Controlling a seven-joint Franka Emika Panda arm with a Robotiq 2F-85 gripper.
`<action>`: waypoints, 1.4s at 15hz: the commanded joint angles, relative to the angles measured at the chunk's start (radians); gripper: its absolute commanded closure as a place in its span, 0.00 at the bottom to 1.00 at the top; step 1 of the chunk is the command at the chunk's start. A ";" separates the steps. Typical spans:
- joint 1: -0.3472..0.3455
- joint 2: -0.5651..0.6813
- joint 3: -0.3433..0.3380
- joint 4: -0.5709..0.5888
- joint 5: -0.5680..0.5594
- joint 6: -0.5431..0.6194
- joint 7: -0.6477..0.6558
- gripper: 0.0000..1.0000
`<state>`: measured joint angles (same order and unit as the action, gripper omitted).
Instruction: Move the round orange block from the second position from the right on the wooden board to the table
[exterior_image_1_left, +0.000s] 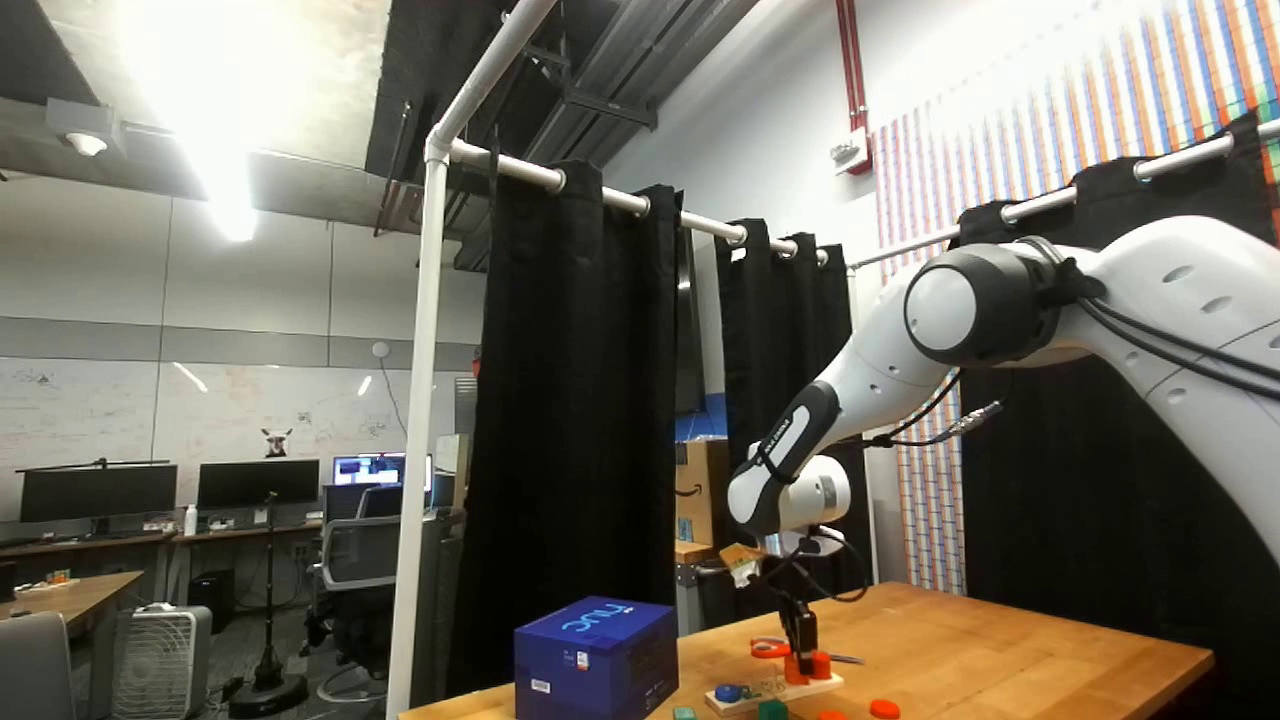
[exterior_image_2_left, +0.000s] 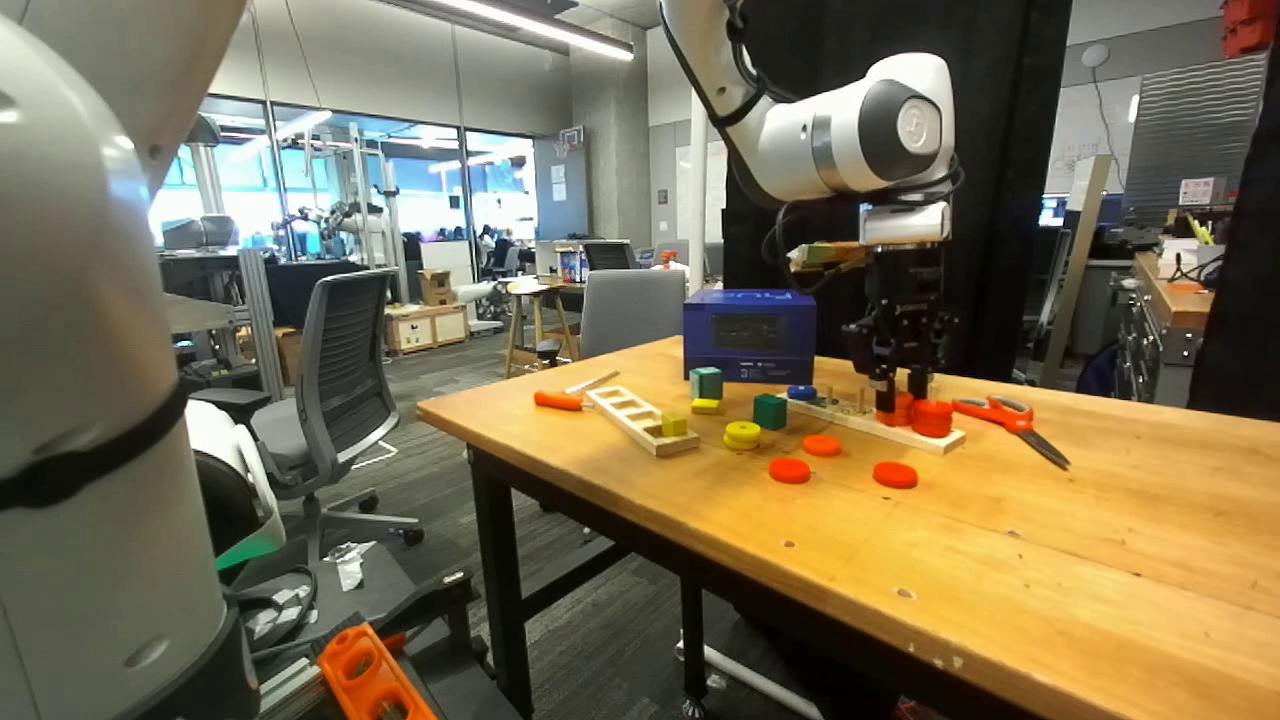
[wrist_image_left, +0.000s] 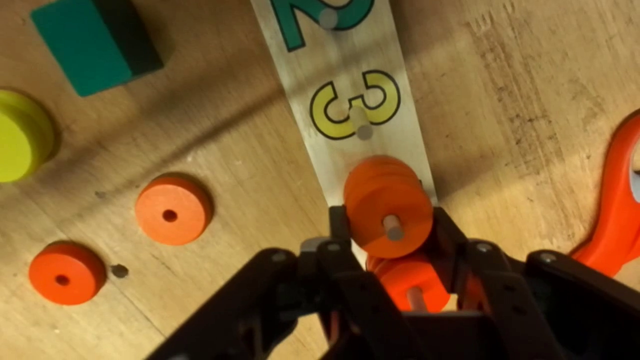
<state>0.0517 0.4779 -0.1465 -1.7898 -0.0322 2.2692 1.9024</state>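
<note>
The wooden board (wrist_image_left: 345, 57) with pegs and painted numbers lies on the light-brown table (exterior_image_2_left: 1100, 560). A stack of round orange blocks sits on its second peg from the right end. My gripper (wrist_image_left: 390, 222) points down over that peg, its fingers against both sides of the top round orange block (wrist_image_left: 372, 200); the peg tip shows through its hole. In an exterior view the fingertips (exterior_image_2_left: 900, 392) are around this stack (exterior_image_2_left: 897, 410). A second orange stack (exterior_image_2_left: 932, 419) stands on the end peg beside it, partly hidden by my gripper in the wrist view (wrist_image_left: 410, 280).
Loose orange discs (exterior_image_2_left: 821, 446) (exterior_image_2_left: 790, 470) (exterior_image_2_left: 895, 475) lie in front of the board. Yellow discs (exterior_image_2_left: 742, 433), green blocks (exterior_image_2_left: 770, 411) and a wooden tray (exterior_image_2_left: 640, 425) are nearby. Orange-handled scissors (exterior_image_2_left: 1000, 415) lie beside the board. A blue box (exterior_image_2_left: 750, 340) stands behind.
</note>
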 joint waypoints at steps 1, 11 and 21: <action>0.018 -0.045 -0.014 -0.038 -0.033 0.019 0.031 0.83; 0.026 -0.178 -0.005 -0.124 -0.062 -0.002 0.040 0.83; -0.004 -0.413 0.042 -0.348 -0.047 -0.073 -0.009 0.81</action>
<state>0.0664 0.1705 -0.1261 -2.0179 -0.0789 2.1922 1.9038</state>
